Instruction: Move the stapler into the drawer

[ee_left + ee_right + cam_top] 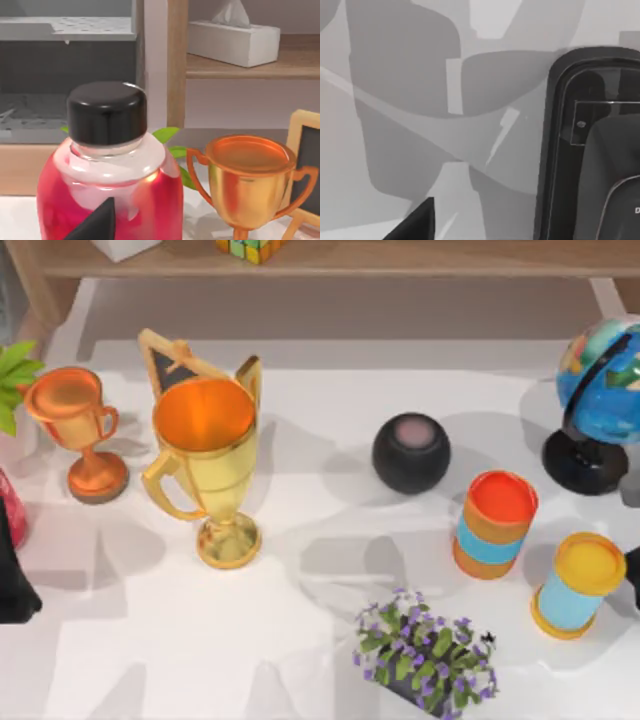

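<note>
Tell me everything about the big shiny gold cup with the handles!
The big gold trophy cup looks like shiny polished metal. Its wide round bowl glows orange inside, and a curved handle sticks out on each side. A thin stem joins the bowl to a round foot. It stands upright on the white table, left of the middle in the top view, just in front of a small wooden-framed chalkboard. A smaller copper-coloured trophy stands apart on its left.

gold trophy (207, 465) | black speaker (411, 452) | globe (603, 400) far right
</note>
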